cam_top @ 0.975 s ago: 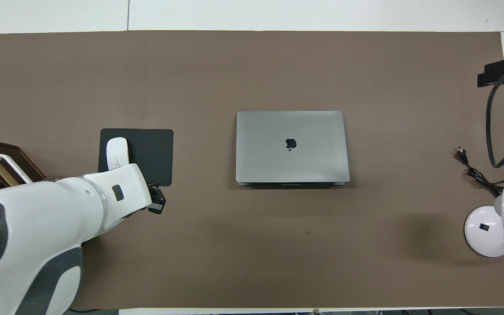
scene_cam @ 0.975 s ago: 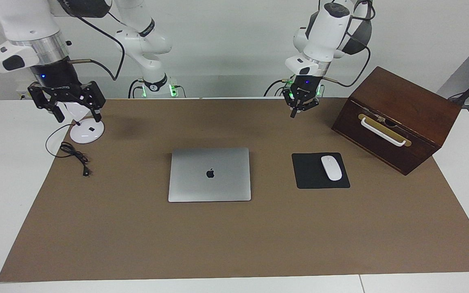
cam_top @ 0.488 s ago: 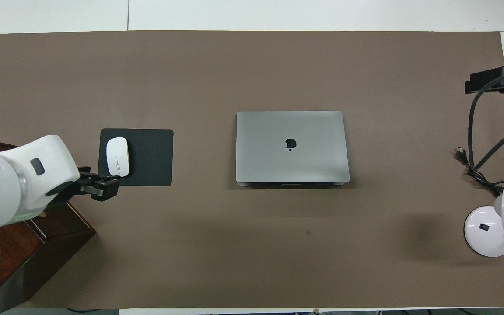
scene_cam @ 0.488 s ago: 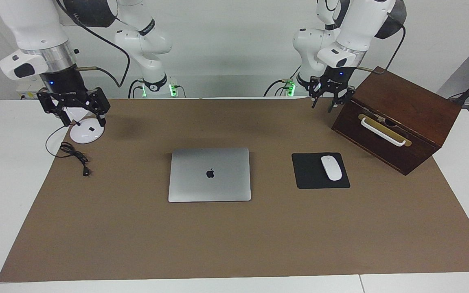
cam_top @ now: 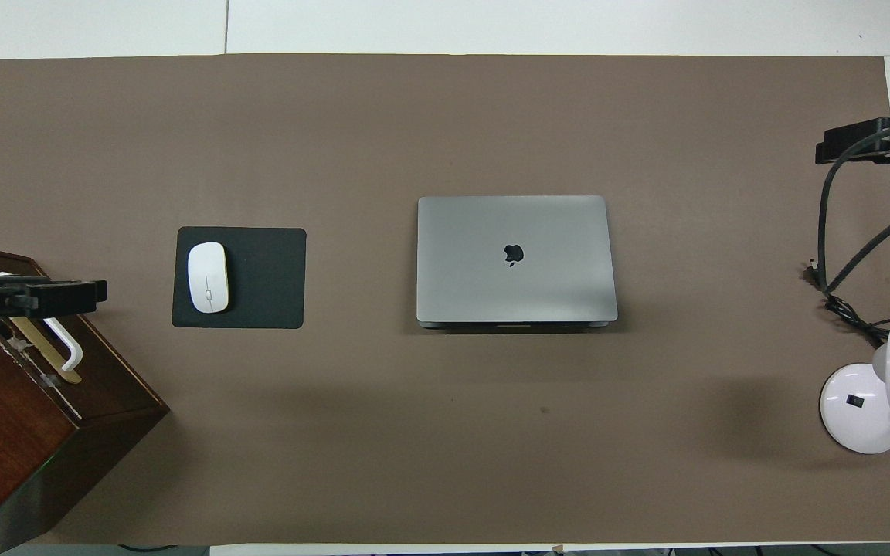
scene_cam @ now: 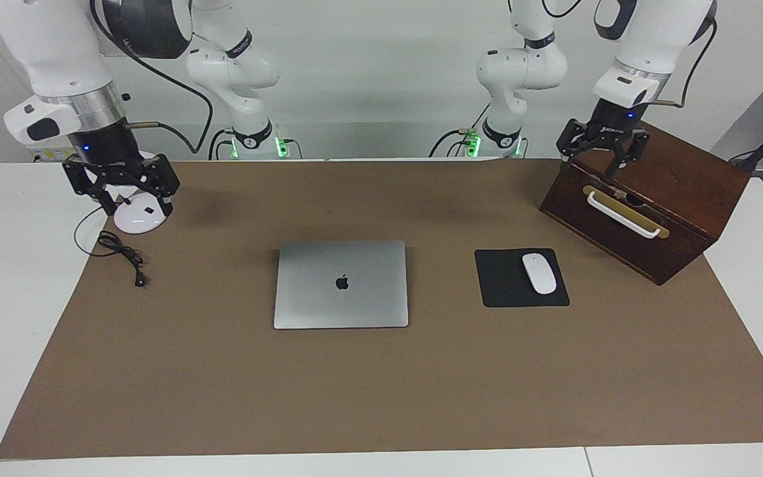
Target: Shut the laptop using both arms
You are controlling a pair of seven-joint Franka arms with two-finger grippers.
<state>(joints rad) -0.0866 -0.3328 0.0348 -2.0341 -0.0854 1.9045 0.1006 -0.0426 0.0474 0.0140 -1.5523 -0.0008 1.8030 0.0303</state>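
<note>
The silver-grey laptop (scene_cam: pixel 341 283) lies shut and flat in the middle of the brown mat, its lid with the apple logo facing up; it also shows in the overhead view (cam_top: pixel 515 259). My left gripper (scene_cam: pixel 603 165) is open and empty, up over the wooden box at the left arm's end of the table; it also shows in the overhead view (cam_top: pixel 47 295). My right gripper (scene_cam: pixel 131 199) is open and empty beyond the white lamp at the right arm's end; it also shows in the overhead view (cam_top: pixel 870 144). Both are well away from the laptop.
A dark wooden box (scene_cam: pixel 673 192) with a white handle stands at the left arm's end. A black mouse pad (scene_cam: pixel 504 291) with a white mouse (scene_cam: pixel 539 273) lies between it and the laptop. A white lamp (scene_cam: pixel 138 218) and a black cable (scene_cam: pixel 120 252) sit at the right arm's end.
My left gripper has swung away from the mouse pad to over the wooden box. My right gripper has shifted slightly. The laptop has not moved.
</note>
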